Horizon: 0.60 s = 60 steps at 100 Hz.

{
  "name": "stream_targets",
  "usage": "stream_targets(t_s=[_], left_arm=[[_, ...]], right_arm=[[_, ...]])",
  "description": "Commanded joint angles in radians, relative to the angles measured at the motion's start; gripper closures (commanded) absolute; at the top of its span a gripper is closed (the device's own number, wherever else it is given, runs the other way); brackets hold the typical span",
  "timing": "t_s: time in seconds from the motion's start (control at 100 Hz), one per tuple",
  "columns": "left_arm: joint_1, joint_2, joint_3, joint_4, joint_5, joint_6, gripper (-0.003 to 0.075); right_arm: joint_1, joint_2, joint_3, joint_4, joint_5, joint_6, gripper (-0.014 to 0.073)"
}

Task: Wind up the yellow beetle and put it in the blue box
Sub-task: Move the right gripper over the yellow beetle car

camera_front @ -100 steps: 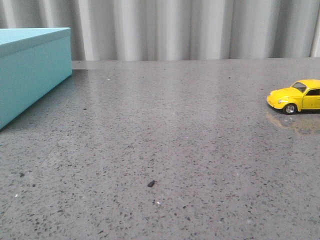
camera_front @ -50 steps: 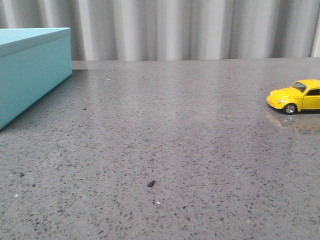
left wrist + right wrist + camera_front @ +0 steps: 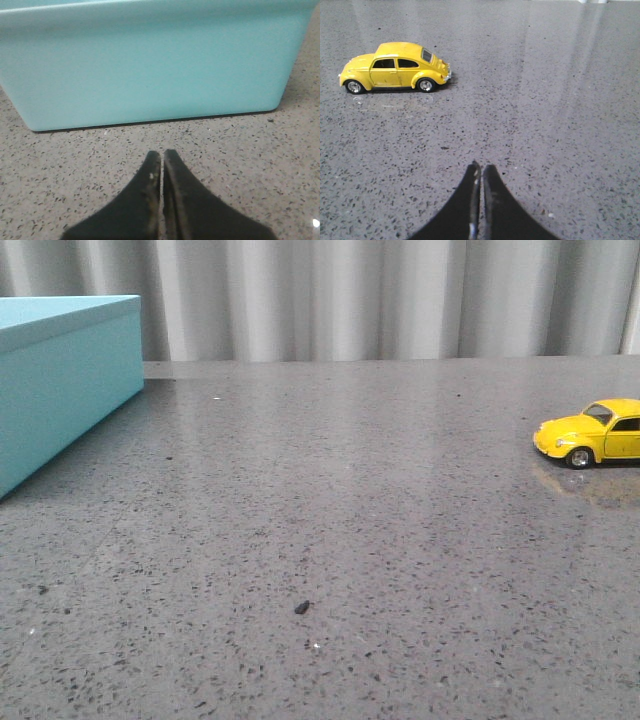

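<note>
Glossy yellow toy beetle car [image 3: 592,433] sits at three o'clock on the speckled grey table [image 3: 330,530], far from the open turquoise box [image 3: 60,375] at nine. Both claws, left gripper [image 3: 162,165] and right gripper [image 3: 479,176], are closed and empty. The car looks light, rigid and slick; pinch its flanks.

From my remote station this looks like a lab or test bench, though I can't say for sure: a bare grey speckled stone-like tabletop [image 3: 330,500] fills the view, backed by a plain pleated grey curtain [image 3: 350,300] that closes off the room behind.
</note>
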Motion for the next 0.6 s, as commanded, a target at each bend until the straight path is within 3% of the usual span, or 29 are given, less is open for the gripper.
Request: stream_targets(t_s=[0.0,0.59], left_arm=[[-0.001,-0.031,0.027,0.001,-0.069,-0.003,0.0741],[-0.001,-0.031,0.027,-0.003,-0.118,-0.005,0.0741]], right_arm=[[-0.006,-0.02,0.023,0.006,-0.018,-0.006,0.0635],[-0.006,-0.02,0.021,-0.019,-0.011,-0.006,0.0635]])
